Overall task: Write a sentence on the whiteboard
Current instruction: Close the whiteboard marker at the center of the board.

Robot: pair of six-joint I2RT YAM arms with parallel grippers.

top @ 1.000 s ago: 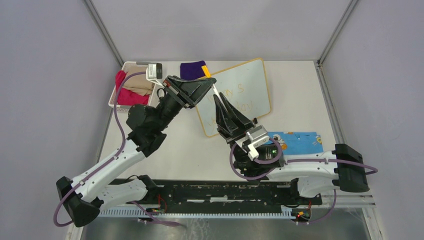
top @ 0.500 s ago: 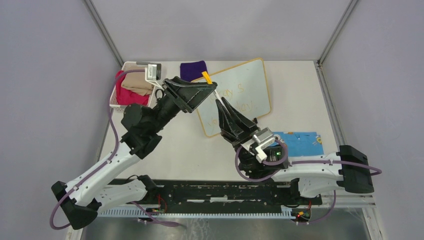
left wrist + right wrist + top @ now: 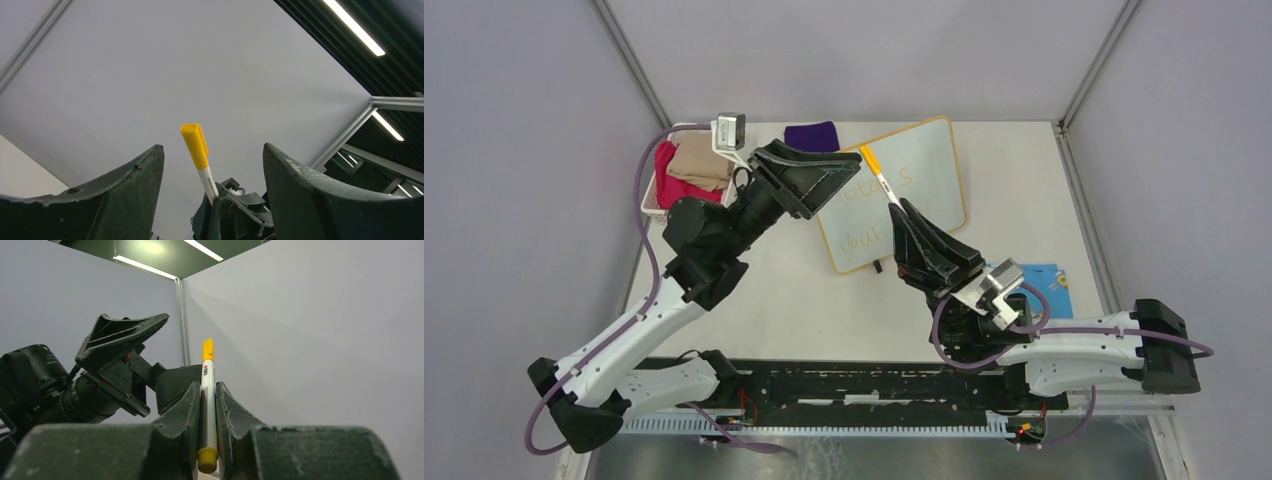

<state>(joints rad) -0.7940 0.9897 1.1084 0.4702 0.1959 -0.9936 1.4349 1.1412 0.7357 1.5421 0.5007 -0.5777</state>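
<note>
Shows the left pincer [image 3: 829, 185] released, jaws spread wide with nothing between them, hanging over the whiteboard's [image 3: 934, 160] left edge. Had it pressed up against the yellow end of the marker [image 3: 879, 175] a moment ago; now leaves a clear gap there. Finds the right pincer [image 3: 902, 207] clenched on that marker's white barrel and swung rightward, above the whiteboard's middle rather than its near left corner, with the yellow cap pointing away from the arms and the marker lifted off the board. Confirms both from the wrist views: one pair of jaws apart around empty air, the other tight on the barrel. Reads, on the whiteboard lying flat on the surface [image 3: 774, 290], the sentence [image 3: 864, 238] in two faint orange lines, the upper one crossed by the marker. Looks like a cap pushed back on and the two arms parting, so writing probably finished with the left pincer's return to the cap and the setting-down of the marker left. Calls for a spot beside the whiteboard, not over the words, to avoid smearing. Leaves the basket [image 3: 652, 195] of cloths left of the whiteboard, the purple cloth [image 3: 812, 135] just beyond its far left corner, the blue cartoon-print cloth [image 3: 1036, 285] near its right near side.
</note>
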